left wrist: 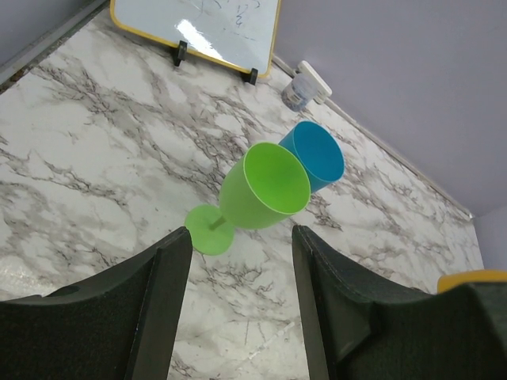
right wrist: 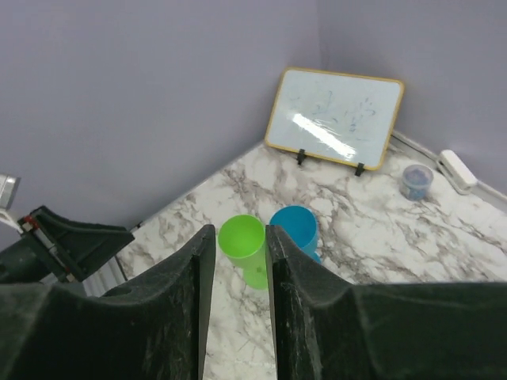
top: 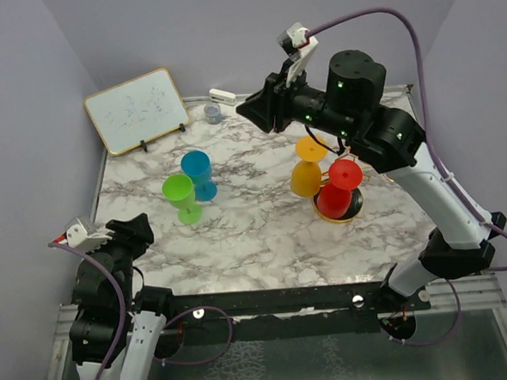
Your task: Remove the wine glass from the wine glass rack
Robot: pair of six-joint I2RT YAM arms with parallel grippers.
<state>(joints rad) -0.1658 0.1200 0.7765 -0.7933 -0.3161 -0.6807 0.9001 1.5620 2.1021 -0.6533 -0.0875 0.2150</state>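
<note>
The gold wire wine glass rack [top: 351, 213] stands right of the table's middle. An orange wine glass [top: 305, 178] and a red wine glass [top: 339, 189] hang upside down on it. A green wine glass [top: 179, 193] and a blue one [top: 198, 172] stand upright on the marble at the left. My right gripper [top: 247, 108] is raised high over the back of the table, left of the rack, open and empty; its wrist view [right wrist: 239, 229] looks down on the green glass [right wrist: 242, 240]. My left gripper [top: 139, 227] is open and empty near the front left edge, facing the green glass [left wrist: 261, 186].
A small whiteboard [top: 137, 109] leans at the back left. A small grey cup [top: 213, 113] and a white object [top: 223, 96] sit by the back wall. My right arm's bulk hangs above the rack. Purple walls enclose the table.
</note>
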